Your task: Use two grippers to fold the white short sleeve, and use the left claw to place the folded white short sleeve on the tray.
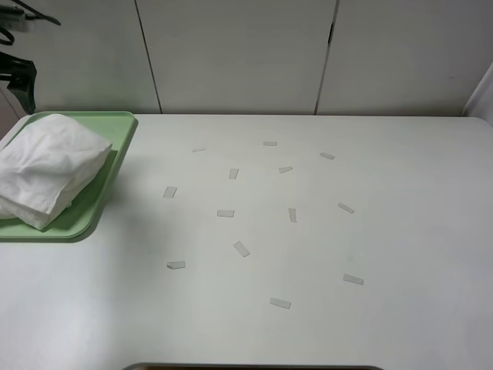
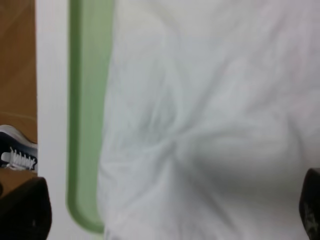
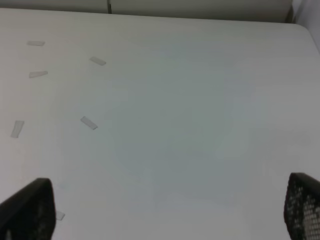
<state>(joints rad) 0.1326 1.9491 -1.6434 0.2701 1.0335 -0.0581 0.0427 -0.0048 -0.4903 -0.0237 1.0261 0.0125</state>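
Left wrist view alone catches the brown floor and a dark sneaker [image 2: 17,152] past the table edge; the high view shows neither. Left gripper [image 2: 170,210] hangs over the shirt, fingers [image 2: 25,210] spread wide at the frame corners, pinching nothing. Right gripper [image 3: 165,210] – seen only by its own wrist camera – has fingers [image 3: 30,210] spread apart over bare tabletop, holding nothing. White table [image 1: 347,324], scattered with small pale scraps [image 1: 242,248], white panelled wall behind. The white short sleeve [image 1: 50,168] lies folded into a thick wrinkled bundle on the tray [image 1: 115,131] at the table's far left – one edge lies inside the tray's left rim.
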